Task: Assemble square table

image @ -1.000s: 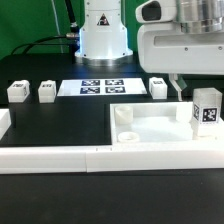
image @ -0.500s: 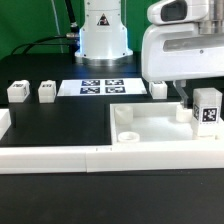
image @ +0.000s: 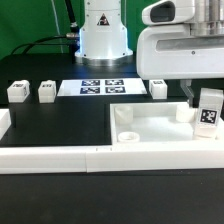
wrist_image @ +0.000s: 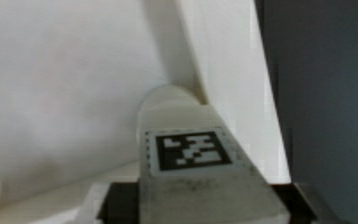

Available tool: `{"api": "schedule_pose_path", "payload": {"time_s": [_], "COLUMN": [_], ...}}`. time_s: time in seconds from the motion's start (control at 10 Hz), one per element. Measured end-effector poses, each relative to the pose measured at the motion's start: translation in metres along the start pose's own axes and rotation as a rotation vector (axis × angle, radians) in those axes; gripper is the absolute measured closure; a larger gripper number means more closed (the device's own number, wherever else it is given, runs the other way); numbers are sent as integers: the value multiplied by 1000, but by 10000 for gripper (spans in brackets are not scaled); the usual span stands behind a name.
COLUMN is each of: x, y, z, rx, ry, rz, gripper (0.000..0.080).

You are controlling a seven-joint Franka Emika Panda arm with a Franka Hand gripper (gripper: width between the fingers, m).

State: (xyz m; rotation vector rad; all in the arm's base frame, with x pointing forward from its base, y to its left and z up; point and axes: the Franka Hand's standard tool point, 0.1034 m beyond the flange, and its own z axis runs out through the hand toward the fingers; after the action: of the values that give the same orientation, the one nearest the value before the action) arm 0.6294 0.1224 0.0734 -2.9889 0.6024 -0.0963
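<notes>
The white square slab (image: 160, 128) with raised rim lies at the exterior view's right, a round corner socket (image: 124, 116) showing at its near left. My gripper (image: 205, 100) is shut on a white tagged leg block (image: 208, 112) and holds it slightly tilted over the slab's right part. In the wrist view the leg block (wrist_image: 194, 150) sits between my dark fingers (wrist_image: 123, 200), its tag facing the camera, above the slab's white surface (wrist_image: 69, 80). Three more leg blocks stand on the table: two (image: 17, 91) (image: 46, 91) at the left and one (image: 158, 88) behind the slab.
The marker board (image: 97, 86) lies flat in front of the robot's white base (image: 103, 35). Long white border bars (image: 90, 158) run along the front, with a short one (image: 5, 124) at the left edge. The table is black.
My gripper has moved slightly down and closed on the leg block, and the block now leans a little. Nothing else moved.
</notes>
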Motion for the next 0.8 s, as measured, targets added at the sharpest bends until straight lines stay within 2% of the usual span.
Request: {"api": "schedule_pose_path", "payload": {"time_s": [0.1,0.4,0.7,0.8], "x": [0,-2,-3,-4], "y": [1,3,-2,-1], "z": [0,2,3,4], "rx": [9,61,101,102], "ry": [-7,-77,-134,-137], "rz": [131,677,1055,1095], "gripper": [498,501,501,501]}}
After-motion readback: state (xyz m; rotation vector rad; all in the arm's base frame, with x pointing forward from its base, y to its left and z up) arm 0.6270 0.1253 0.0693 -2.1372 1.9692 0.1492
